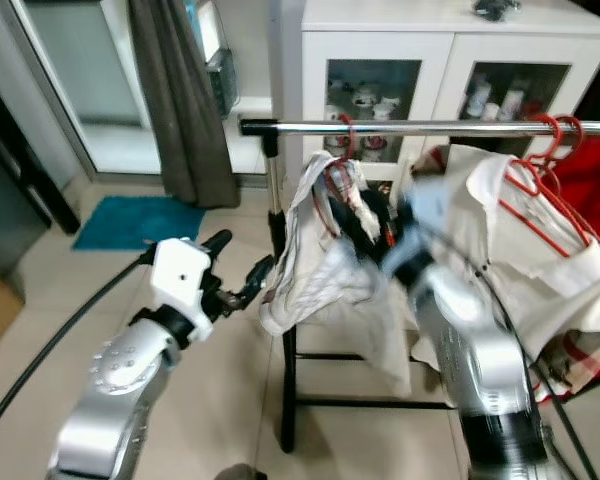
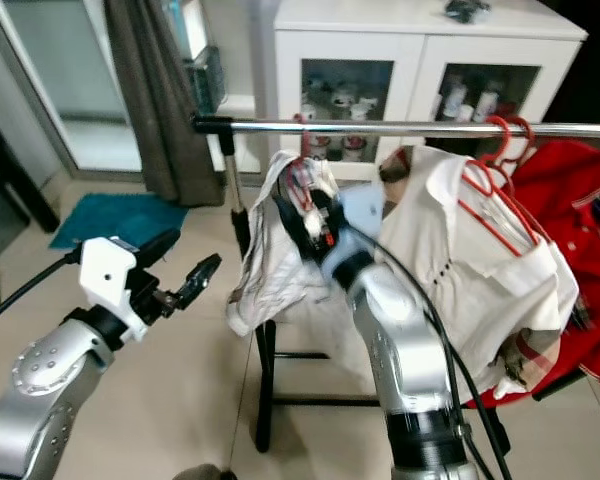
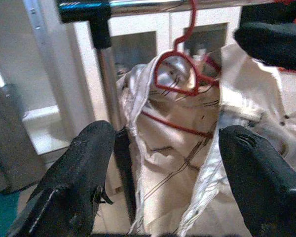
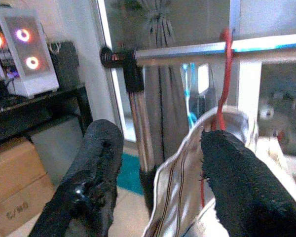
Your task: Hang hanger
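Two grippers are at work. The right gripper (image 2: 315, 222) sits at centre frame in the head views, raised against the collar of the cream shirt (image 1: 325, 270). In its wrist view the two black fingers (image 4: 96, 173) stand apart, with the shirt's edge and the hanger's stem between them, nothing clamped that we can see. The left gripper (image 1: 242, 268) hangs at mid-left, lower, fingers spread wide and empty, pointing at the shirt's left edge from just beside it.

The red hanger (image 3: 180, 74) carrying the cream shirt has its hook (image 4: 226, 54) already over the chrome rail (image 1: 430, 127), near the rail's left end by the black corner joint (image 4: 113, 55). So the task's thing lies just above and ahead of the right gripper; the rail's long axis runs left to right across the upper frame, and the hook crosses it. The right arm is the nearer one. We judge the coming move to be a release and a pull back toward the robot, away from the rail, without dragging the hook off.

Count: one rail, one upright post (image 1: 276, 190). At least three red hangers: one at the cream shirt, two hooks (image 1: 558, 128) at upper right over a white shirt (image 2: 470, 260). A red garment (image 2: 590, 200) hangs at far right.
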Controlling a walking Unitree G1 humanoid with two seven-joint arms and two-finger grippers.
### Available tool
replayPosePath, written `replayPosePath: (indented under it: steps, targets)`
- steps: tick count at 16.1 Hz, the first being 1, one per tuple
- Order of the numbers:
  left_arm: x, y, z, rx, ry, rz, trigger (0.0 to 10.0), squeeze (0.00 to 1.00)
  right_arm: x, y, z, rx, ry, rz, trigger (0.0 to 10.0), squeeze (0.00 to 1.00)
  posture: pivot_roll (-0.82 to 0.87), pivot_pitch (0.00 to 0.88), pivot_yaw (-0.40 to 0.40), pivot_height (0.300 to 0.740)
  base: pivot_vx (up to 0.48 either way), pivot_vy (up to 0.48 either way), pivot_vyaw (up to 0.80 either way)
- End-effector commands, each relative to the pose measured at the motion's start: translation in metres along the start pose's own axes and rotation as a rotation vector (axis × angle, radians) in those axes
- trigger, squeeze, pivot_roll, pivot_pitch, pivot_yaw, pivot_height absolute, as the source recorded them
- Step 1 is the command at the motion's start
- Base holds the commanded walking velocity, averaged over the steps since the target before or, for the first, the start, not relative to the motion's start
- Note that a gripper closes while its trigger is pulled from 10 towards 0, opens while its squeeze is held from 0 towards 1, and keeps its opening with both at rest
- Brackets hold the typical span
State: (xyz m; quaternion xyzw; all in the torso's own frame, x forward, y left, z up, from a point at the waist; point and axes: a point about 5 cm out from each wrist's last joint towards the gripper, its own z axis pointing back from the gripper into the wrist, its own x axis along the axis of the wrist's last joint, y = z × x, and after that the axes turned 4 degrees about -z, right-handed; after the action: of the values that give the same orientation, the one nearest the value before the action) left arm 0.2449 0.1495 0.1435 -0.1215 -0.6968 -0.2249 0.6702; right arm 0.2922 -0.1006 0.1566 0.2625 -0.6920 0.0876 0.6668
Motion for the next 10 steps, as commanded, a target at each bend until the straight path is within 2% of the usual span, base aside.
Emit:
replayPosePath:
  steps: [1, 2, 4, 5, 7, 10]
  targets:
    - [-0.002, 0.005, -0.003, 0.04, 0.004, -0.013, 10.0, 0.0, 0.005, 0.001, 0.004, -0.043, -0.014, 0.006, 10.0, 1.0, -0.03, 0.0, 0.049, 0.74, 0.0, -0.368, 0.76]
    - [-0.004, 0.002, -0.008, 0.027, 0.014, -0.015, 10.0, 0.0, 0.008, -0.002, 0.009, -0.083, -0.023, 0.008, 10.0, 1.0, -0.04, 0.0, 0.054, 0.74, 0.0, -0.349, 0.75]
    - [-0.007, 0.003, -0.01, 0.034, 0.012, -0.018, 10.0, 0.0, 0.008, -0.009, 0.016, -0.175, -0.007, -0.004, 10.0, 0.97, -0.05, 0.0, 0.062, 0.74, 0.0, -0.304, 0.0]
    - [-0.007, 0.002, -0.012, 0.025, 0.004, -0.011, 10.0, 0.0, 0.009, -0.01, 0.017, -0.186, -0.006, -0.003, 10.0, 0.0, -0.06, 0.0, 0.071, 0.74, 0.0, -0.3, 0.0]
    - [-0.009, 0.004, -0.019, 0.029, 0.004, -0.011, 10.0, 0.0, 0.014, -0.011, 0.016, -0.21, -0.026, -0.002, 10.0, 0.0, -0.07, 0.0, 0.079, 0.74, 0.0, -0.302, 0.0]
    - [-0.011, 0.002, -0.02, 0.014, 0.005, -0.013, 10.0, 0.0, 0.012, -0.008, 0.018, -0.216, -0.009, 0.005, 10.0, 0.0, -0.07, 0.0, 0.091, 0.74, 0.0, -0.288, 0.0]
